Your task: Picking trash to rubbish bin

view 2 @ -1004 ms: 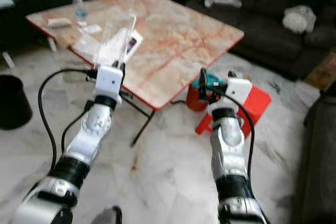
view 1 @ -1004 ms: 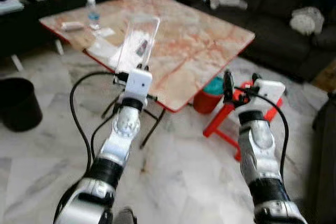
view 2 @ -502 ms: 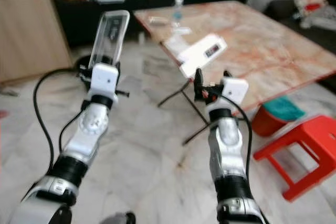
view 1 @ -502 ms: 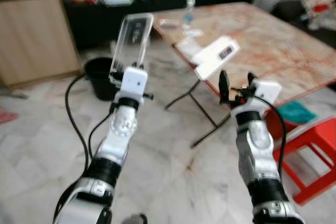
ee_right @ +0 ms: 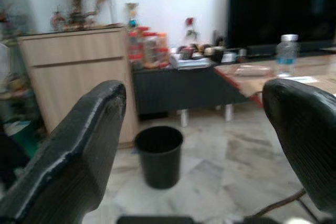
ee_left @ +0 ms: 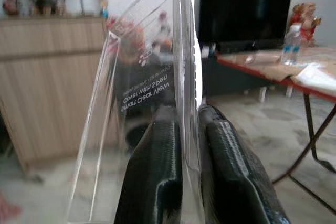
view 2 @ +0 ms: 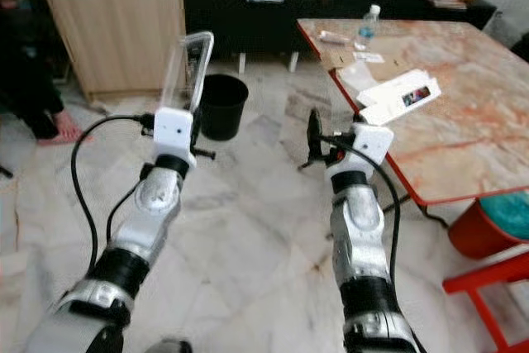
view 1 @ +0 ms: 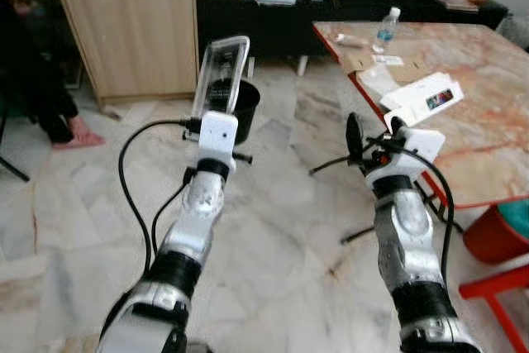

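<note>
A clear plastic package (view 1: 221, 76) with white print stands upright, and my left gripper (ee_left: 189, 124) is shut on its lower edge. Just behind it on the marble floor stands the black rubbish bin (view 2: 221, 105), open at the top; the same bin (ee_right: 158, 155) sits between the fingers in the right wrist view. My right gripper (view 1: 372, 131) is held up at about the same height, to the right of the bin, open with nothing between its fingers.
A marble-topped folding table (view 1: 488, 146) stands to the right, carrying a white box (view 1: 421, 98), papers and a water bottle (view 1: 383, 29). A wooden cabinet (view 1: 124, 22) and a dark TV bench line the far wall. A person's foot (view 1: 78, 134) rests at left. A red bucket (view 1: 500, 233) sits at lower right.
The view has swung to the left: the table has slid to the right side and the black bin now lies ahead. The left gripper still holds the package; the right stays open.
</note>
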`<state>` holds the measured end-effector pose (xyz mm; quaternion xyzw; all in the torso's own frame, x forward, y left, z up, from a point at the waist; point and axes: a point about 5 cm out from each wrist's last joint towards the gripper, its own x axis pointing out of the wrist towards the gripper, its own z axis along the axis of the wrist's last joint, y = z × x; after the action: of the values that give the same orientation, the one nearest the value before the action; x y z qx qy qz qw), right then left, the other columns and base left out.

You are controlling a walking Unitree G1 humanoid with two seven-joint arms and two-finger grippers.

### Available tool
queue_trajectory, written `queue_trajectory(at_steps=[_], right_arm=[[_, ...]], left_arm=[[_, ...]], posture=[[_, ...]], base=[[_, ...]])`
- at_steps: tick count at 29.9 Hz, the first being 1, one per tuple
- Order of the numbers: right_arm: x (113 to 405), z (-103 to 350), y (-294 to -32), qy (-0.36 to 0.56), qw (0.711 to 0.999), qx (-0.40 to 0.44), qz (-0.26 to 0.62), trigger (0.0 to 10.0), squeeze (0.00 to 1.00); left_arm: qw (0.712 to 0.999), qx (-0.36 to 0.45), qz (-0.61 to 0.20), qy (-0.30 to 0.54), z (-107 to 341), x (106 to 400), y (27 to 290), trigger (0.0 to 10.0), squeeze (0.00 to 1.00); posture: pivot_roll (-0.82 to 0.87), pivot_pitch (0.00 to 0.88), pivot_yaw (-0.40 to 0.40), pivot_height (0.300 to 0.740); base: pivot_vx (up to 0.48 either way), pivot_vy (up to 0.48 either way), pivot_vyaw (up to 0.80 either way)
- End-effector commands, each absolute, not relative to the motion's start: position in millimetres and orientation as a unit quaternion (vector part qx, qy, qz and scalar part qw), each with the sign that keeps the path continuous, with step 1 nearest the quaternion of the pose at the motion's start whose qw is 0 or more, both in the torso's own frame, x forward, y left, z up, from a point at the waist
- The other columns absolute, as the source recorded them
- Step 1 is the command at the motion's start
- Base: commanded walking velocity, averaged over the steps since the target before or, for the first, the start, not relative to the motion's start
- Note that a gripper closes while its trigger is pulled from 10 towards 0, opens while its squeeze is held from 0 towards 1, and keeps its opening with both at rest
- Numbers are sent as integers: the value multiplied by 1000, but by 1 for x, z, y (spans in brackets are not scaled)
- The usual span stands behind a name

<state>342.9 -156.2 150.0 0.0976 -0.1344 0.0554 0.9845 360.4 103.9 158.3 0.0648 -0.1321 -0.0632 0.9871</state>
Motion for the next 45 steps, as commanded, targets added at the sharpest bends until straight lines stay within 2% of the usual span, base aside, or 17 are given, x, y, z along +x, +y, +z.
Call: queue_trajectory(at_steps=[1, 5, 9, 12, 14, 17, 19, 21, 23, 25, 29, 33, 45], right_arm=[[341, 137, -167, -105, 989, 90, 45, 10000, 0], [331, 109, -180, -54, 994, 84, 35, 10000, 0], [329, 103, -181, -43, 995, 82, 37, 10000, 0], [317, 69, -192, 28, 997, 65, 31, 10000, 0], [301, 37, -212, 106, 993, 43, 6, 10000, 0], [297, 31, -216, 122, 992, 40, -1, 10000, 0], [277, 7, -235, 187, 981, 41, -37, 10000, 0], [269, -1, -240, 208, 976, 43, -45, 10000, 0], [249, -20, -247, 259, 963, 41, -58, 10000, 0], [246, -22, -248, 265, 962, 42, -59, 10000, 0], [222, -42, -250, 318, 943, 49, -80, 10000, 0], [210, -52, -244, 339, 935, 58, -83, 10000, 0], [195, -62, -241, 354, 928, 72, -89, 10000, 0]], left_arm=[[991, 59, -81, -88, 139, 359, 101, 10000, 0], [995, 53, -78, -38, 113, 354, 108, 10000, 0], [995, 55, -81, -29, 108, 352, 108, 10000, 0], [990, 97, -96, 32, 80, 345, 113, 10000, 0], [984, 119, -97, 93, 55, 336, 126, 10000, 0], [982, 125, -96, 104, 51, 333, 128, 10000, 0], [976, 124, -91, 151, 29, 319, 139, 10000, 0], [974, 125, -87, 170, 21, 314, 142, 10000, 0], [966, 128, -78, 213, 4, 301, 149, 10000, 0], [965, 129, -78, 216, 3, 300, 150, 10000, 0], [939, 155, -76, 299, -28, 270, 162, 10000, 0], [931, 153, -76, 322, -38, 258, 161, 10000, 0], [928, 144, -70, 337, -44, 252, 154, 10000, 0]], posture=[[7, 120, -187, 740], [-9, 134, -203, 740], [-9, 134, -204, 740], [-12, 140, -203, 740], [-15, 140, -202, 740], [-15, 140, -202, 740], [-21, 135, -204, 740], [-20, 134, -208, 740], [-19, 134, -209, 740], [-19, 134, -209, 740], [-56, 127, -220, 740], [-80, 126, -243, 740], [-91, 113, -251, 740]], base=[[0, 0, 0], [0, 0, 0], [0, 0, 0], [0, 0, 0], [0, 0, 0], [0, 0, 0], [133, 0, 0], [480, 0, 0], [480, 0, 0], [480, 0, 0], [405, 0, 0], [415, 0, 0], [339, 0, 0]])
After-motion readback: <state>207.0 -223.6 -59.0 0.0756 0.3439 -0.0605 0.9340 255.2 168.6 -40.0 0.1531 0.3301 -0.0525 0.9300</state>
